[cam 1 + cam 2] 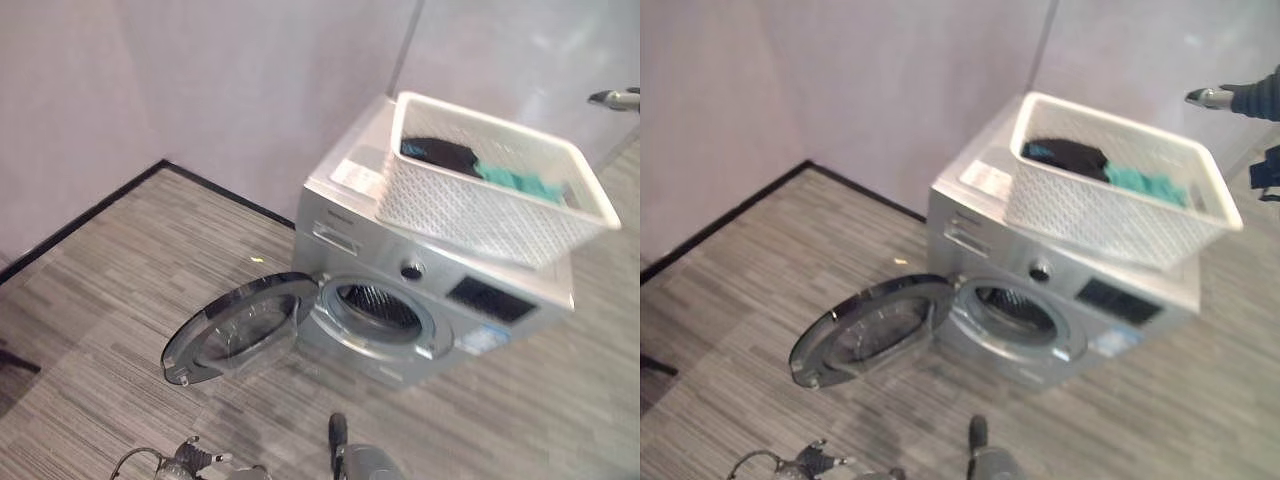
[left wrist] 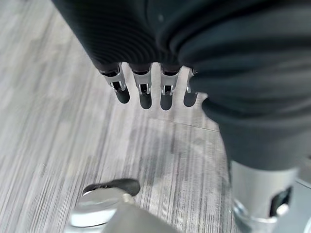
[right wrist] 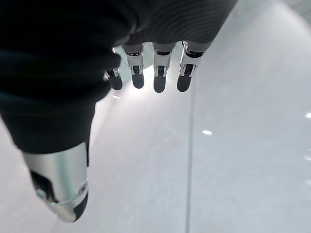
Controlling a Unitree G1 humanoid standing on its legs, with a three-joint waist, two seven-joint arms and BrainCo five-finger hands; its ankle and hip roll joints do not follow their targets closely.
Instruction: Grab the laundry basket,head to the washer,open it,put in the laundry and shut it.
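Laundry (image 1: 480, 168) lay in the white basket (image 1: 470, 215) on top of the washer (image 1: 400, 300), whose door (image 1: 235, 330) hung open. The basket's long axis ran along the washer top. The right hand (image 3: 146, 73), fingers relaxed and empty, should probably reach into the basket first; the left hand (image 2: 146, 87) hung loose and empty over the floor.

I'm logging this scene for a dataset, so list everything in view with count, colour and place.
Washer: one, silver, on the floor by the wall.
Washer door: one, dark-rimmed glass, swung fully open toward the robot's left.
Laundry basket: one, white, perforated, on top of the washer.
Laundry: one black piece, one teal piece, inside the basket.
Floor: grey striped, black skirting along the wall.
Left hand: fingers straight, over the floor, empty.
Right hand: fingers straight, raised near the white wall, empty.
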